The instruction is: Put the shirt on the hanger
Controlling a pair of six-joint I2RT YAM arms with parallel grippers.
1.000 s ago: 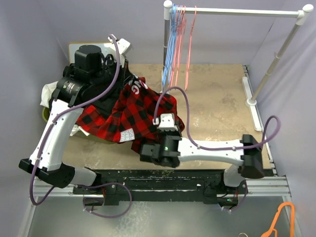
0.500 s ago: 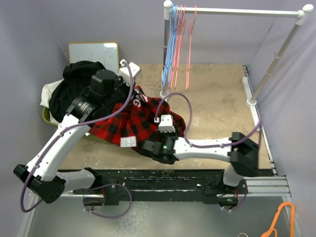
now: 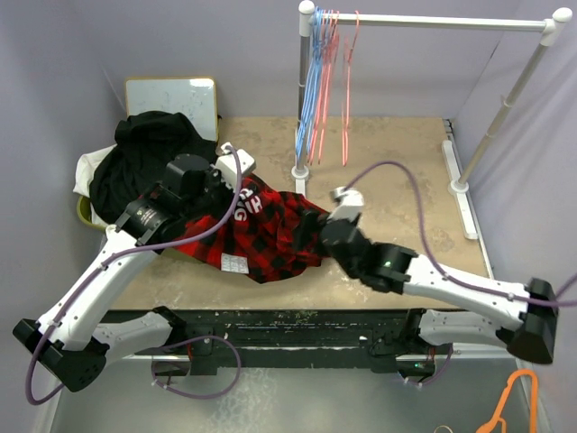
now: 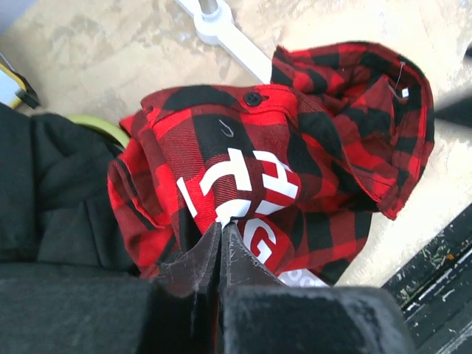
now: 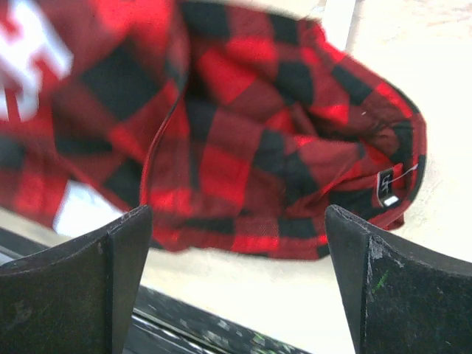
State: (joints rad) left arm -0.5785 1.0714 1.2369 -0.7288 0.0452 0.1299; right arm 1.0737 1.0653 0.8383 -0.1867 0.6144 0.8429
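Left claw (image 4: 220, 247), shut tight, pinches the shirt (image 3: 270, 230) by its lettered fold, probably to drag it flat across the bench (image 3: 397, 153). The right claw (image 5: 236, 221) gapes wide and empty at the cloth's right edge, seemingly ready for a second corner. One shirt lies centre-left, with one black garment (image 3: 149, 158) at upper left. On the rail (image 3: 433, 20), upper centre, several pink hangers hang bare beside blue hangers (image 3: 309, 99) too bunched to count.
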